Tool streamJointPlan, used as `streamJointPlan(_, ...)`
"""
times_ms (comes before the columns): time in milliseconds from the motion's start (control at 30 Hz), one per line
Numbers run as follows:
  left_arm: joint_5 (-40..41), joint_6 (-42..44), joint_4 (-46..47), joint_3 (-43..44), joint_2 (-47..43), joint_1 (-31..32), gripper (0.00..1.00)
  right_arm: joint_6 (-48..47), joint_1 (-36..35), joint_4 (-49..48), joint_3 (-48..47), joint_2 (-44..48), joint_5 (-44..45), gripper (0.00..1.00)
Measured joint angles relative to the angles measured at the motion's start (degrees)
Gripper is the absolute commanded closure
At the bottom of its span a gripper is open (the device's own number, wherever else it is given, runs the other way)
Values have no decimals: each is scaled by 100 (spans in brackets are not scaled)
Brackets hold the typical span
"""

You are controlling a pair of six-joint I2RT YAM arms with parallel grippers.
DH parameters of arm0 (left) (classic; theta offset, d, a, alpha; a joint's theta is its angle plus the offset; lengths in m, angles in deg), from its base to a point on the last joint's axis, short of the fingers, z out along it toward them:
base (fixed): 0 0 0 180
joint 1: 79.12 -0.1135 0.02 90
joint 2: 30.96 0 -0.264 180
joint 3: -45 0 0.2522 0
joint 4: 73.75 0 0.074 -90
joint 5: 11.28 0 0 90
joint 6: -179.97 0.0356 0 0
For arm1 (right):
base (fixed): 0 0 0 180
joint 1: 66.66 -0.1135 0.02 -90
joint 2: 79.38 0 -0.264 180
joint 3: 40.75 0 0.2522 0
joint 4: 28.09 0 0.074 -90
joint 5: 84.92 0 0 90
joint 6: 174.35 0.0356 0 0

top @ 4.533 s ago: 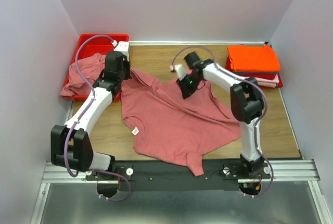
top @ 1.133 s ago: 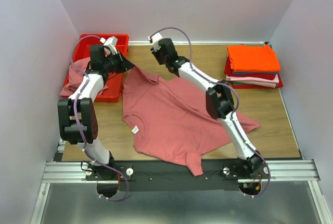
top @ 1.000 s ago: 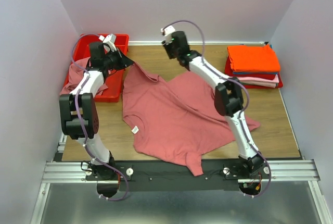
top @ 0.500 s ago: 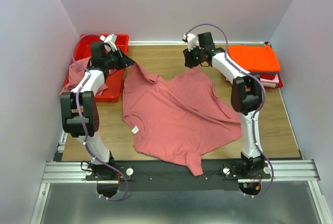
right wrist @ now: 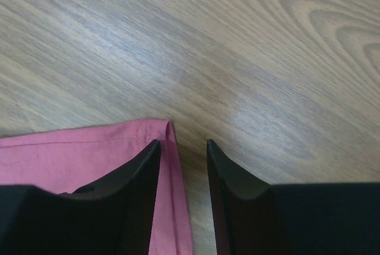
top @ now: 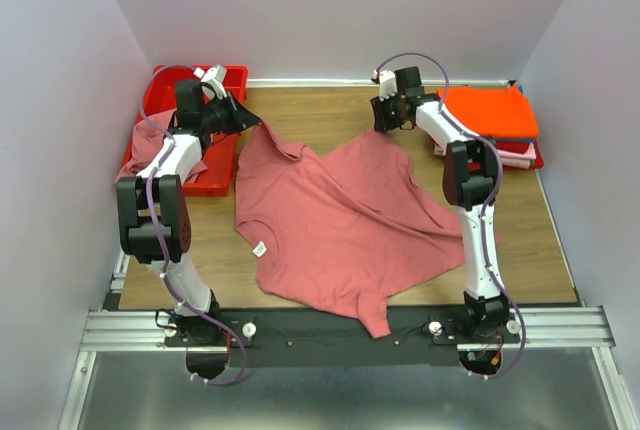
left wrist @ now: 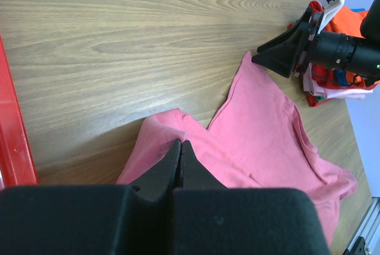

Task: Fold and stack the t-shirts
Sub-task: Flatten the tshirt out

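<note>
- The rose-pink t-shirt (top: 340, 215) lies spread but rumpled across the middle of the wooden table (top: 330, 105). Its white neck tag (top: 260, 250) faces up towards the near left.
- The left gripper (left wrist: 180, 149) is pressed together on a raised pucker of cloth at the shirt's far-left corner, just beside the red bin (top: 160, 82).
- The right gripper (right wrist: 182, 147) stands spread, low over the wood. The far hem corner (right wrist: 168, 129) lies between its fingers, and nothing is pinched yet.
- We judge the shirt light, limp and slightly grippy on wood. It will sag between any two holds and keep no shape of its own.
- The stitched hem and the corners look like the best places to take it. Two corners of one edge would let us pull the cloth taut.
- The hem lies flat on the table, so we expect the fingers must come right down to the surface to catch it. Otherwise they may close on air.
- The top view alone gives the layout. It shows the stack of folded t-shirts (top: 487, 118) at far right and a second pink t-shirt (top: 150, 155) draped over the bin.
- The top view cannot show how either pair of jaws stands. The left wrist view shows the pinch, and the right wrist view shows the hem lying between the parted fingers.
</note>
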State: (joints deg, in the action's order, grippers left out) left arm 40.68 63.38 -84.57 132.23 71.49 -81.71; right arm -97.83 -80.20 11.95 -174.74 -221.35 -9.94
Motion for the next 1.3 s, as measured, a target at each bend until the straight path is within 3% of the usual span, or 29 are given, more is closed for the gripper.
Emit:
streamJointPlan(600, -7, 63, -2, -4, 0, 0, 100, 507, 2, 15, -348, -262, -566, 59)
streamJointPlan(700, -7, 66, -2, -4, 0, 0, 100, 516, 4, 4, -361, -280, -588, 67)
streamJointPlan(900, -9, 66, -2, -4, 0, 4, 100, 553, 11, 61, -369, -297, -772, 98)
streamJointPlan(1300, -9, 63, -212, 81, -111, 9, 100, 310, 44, 535, -225, 188, -905, 100)
